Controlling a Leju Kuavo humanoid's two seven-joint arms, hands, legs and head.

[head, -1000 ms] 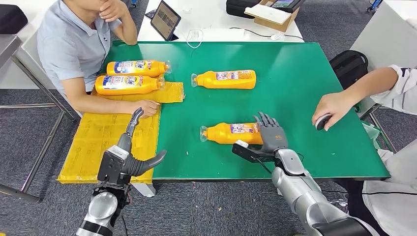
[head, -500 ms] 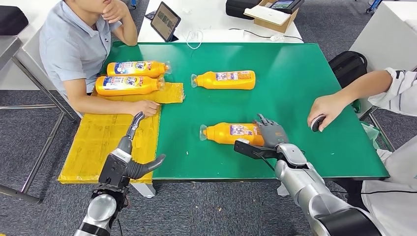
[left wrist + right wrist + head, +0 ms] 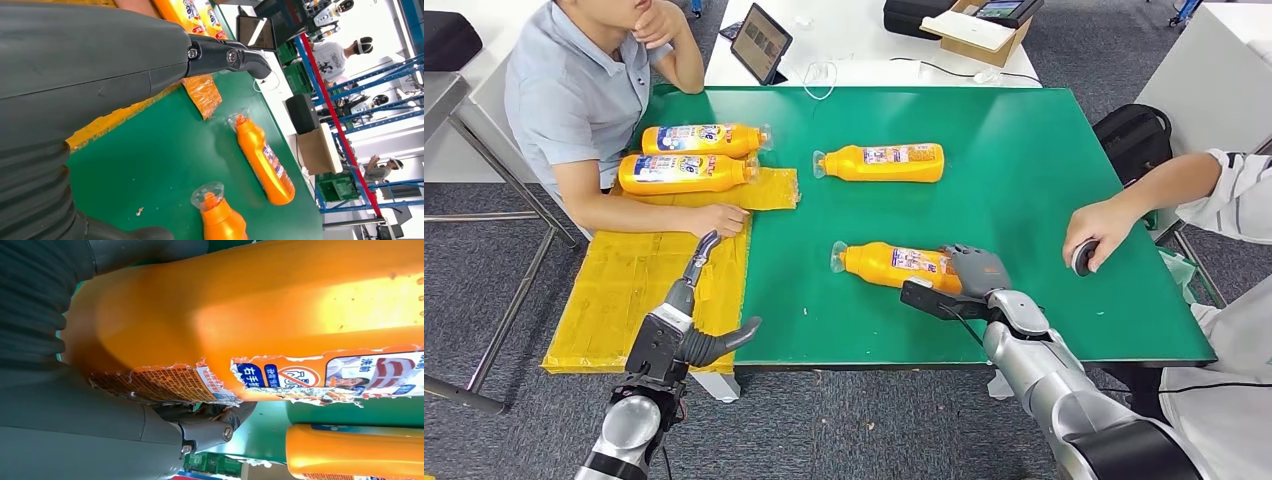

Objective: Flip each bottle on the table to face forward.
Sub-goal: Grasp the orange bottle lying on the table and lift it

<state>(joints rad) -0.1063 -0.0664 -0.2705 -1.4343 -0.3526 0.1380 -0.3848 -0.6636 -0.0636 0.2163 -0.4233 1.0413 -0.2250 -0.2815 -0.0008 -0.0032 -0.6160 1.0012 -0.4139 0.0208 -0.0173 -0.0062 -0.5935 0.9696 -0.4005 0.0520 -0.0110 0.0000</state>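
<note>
Now the right hand grips the base end of the near bottle, which lies on its side on the green desk with its neck pointing toward the robot's left. In the right wrist view the thumb and the dark fingers wrap the orange body, pressed against its torn label, so the hand has a firm hold of the bottle.

Farther back on the desk a second bottle lies on its side, well apart from the held one, its neck also toward the left. Two more bottles lie side by side at the desk's left edge: the rear bottle and the front bottle, both with blue-and-white labels up, partly on a yellow sheet.

The left hand hovers over the yellow sheet near the front left corner of the desk, holding nothing, its fingers spread apart with one stretched forward.

A person in a light blue shirt sits at the left, forearm resting on the sheet. Another person's hand holds a small dark device over the right part of the desk.
</note>
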